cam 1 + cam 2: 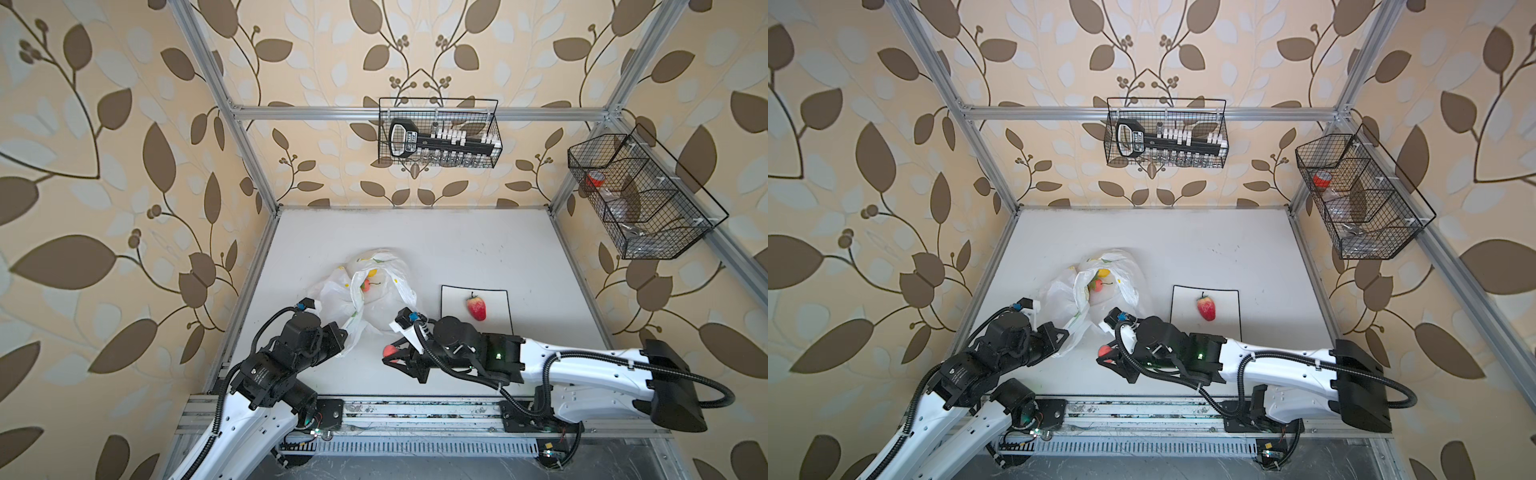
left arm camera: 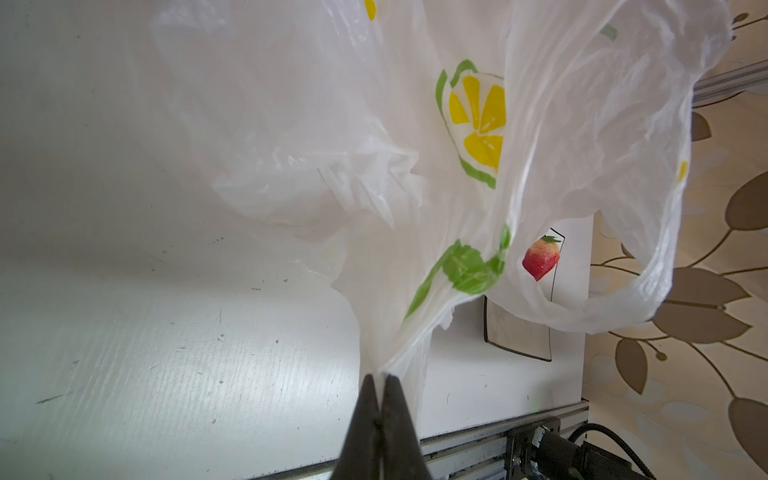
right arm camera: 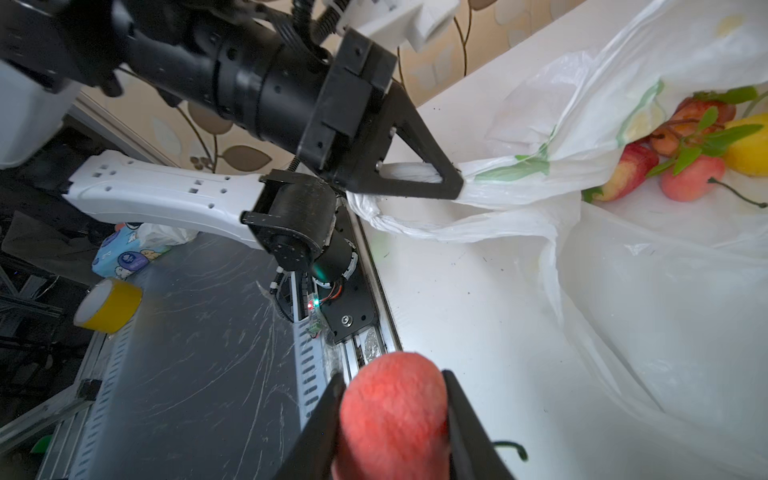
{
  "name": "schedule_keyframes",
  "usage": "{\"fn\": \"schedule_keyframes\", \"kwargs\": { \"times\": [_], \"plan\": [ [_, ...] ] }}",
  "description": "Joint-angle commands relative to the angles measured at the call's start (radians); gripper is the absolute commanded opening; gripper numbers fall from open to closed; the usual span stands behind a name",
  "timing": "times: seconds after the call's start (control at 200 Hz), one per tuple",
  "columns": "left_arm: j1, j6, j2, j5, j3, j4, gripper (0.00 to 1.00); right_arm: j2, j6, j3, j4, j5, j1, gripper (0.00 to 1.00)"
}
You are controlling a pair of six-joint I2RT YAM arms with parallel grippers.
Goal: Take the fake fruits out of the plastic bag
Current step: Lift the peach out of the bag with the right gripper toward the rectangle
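- While its arm stretches in from seven o'clock, the left claw (image 2: 377,376) pinches an edge of the plastic bag (image 1: 386,307).
- Right claw (image 3: 394,374), reaching from three o'clock, clamps an apple (image 3: 395,419) at the bag's six o'clock.

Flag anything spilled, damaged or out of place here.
Nothing stands out. The bag is crumpled, pinched at one edge by the left claw; the strawberry lies on the plate, and the right claw holds an apple.
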Motion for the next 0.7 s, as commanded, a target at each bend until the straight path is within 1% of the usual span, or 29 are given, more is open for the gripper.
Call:
{"fn": "schedule_keyframes", "kwargs": {
  "times": [0.0,0.045,0.095,0.2,0.26,0.37,0.445,0.56,0.695],
  "plan": [
    [-0.01,-0.001,0.004,-0.029,0.013,0.014,0.0,-0.081,0.007,-0.02,-0.162,0.101,0.002,0.3],
    [-0.01,-0.001,0.003,-0.031,0.015,0.011,0.0,-0.121,0.038,-0.025,-0.222,0.189,-0.005,0.29],
    [-0.01,-0.001,0.003,-0.031,0.016,0.011,0.0,-0.164,0.087,-0.031,-0.29,0.266,-0.039,0.28],
    [-0.01,0.001,0.005,-0.03,0.013,0.016,0.0,-0.253,0.189,-0.059,-0.446,0.385,-0.17,0.28],
    [-0.01,0.001,0.008,-0.027,0.015,0.017,0.0,-0.295,0.222,-0.09,-0.51,0.433,-0.256,0.28],
    [-0.009,0.002,0.01,-0.027,0.013,0.02,0.0,-0.338,0.24,-0.144,-0.537,0.434,-0.422,0.27],
    [-0.01,0.002,0.01,-0.027,0.013,0.019,0.0,-0.324,0.241,-0.178,-0.522,0.45,-0.492,0.27],
    [-0.009,0.002,0.006,-0.026,0.014,0.012,0.0,-0.251,0.258,-0.217,-0.482,0.485,-0.52,0.28],
    [-0.01,0.007,0.002,-0.029,0.019,0.002,0.0,-0.153,0.28,-0.251,-0.414,0.456,-0.519,0.3]
  ]
}}
